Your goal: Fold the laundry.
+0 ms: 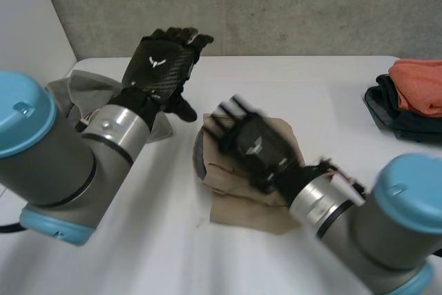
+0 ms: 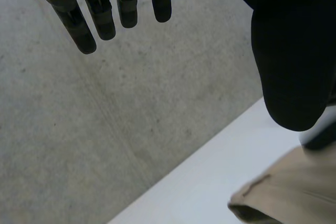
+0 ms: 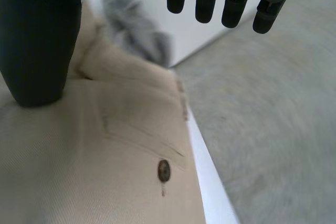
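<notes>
Two black hands are positioned over the white table point(image 1: 297, 84). Right hand point(image 1: 257, 144): located directly above the folded tan cotton garment point(image 1: 242, 202), which lies at the middle of the table; its fingers are straight and spread, with nothing grasped. In the right wrist view the garment lies under the palm with its buttoned pocket point(image 3: 157, 150) facing up. The thumb tip is at the fabric, but contact cannot be confirmed. Left hand point(image 1: 160, 63): raised to the left of the tan garment and clear of it, fingers straight, nothing held. A crumpled grey cloth point(image 1: 79, 91) lies at the far left corner of the table, partly behind the left arm. An orange garment point(image 1: 420, 84) rests on a dark folded stack point(image 1: 390, 117) at the right edge.
</notes>
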Robot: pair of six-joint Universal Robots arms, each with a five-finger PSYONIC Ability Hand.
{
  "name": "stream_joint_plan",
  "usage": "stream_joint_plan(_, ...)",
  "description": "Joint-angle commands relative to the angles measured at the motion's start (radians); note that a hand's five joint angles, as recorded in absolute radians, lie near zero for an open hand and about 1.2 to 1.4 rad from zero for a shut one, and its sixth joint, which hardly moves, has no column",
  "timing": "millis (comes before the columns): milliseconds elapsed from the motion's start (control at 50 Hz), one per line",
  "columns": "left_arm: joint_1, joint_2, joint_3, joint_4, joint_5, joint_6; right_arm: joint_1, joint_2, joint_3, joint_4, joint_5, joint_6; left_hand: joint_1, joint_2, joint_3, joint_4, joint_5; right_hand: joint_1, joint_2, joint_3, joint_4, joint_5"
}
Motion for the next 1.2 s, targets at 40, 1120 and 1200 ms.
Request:
stream_joint_plan(40, -0.093, -0.145, 0.167, -0.027, -0.049, 0.000, -0.197, -0.110, -0.071, 0.250, 0.049, 0.498, -0.009, -0.022, -0.028, -0.020, -0.038, -0.053, -0.040, -0.041, -0.039, -0.052)
stream_joint_plan(1120, -0.067, -0.197, 0.465, -0.573, 0.469, 0.022, -0.062, -0.061, 0.234, 0.086, 0.244, 0.066, 0.067, 0.055, 0.048, 0.057, 0.038, -0.053, -0.040, -0.041, -0.039, -0.052)
stream_joint_plan(1200, -0.065, -0.203, 0.468, -0.581, 0.497, -0.003, -0.059, 0.008, 0.248, 0.003, 0.235, 0.078, 0.076, 0.064, 0.057, 0.065, 0.047, -0.053, -0.040, -0.041, -0.039, -0.052)
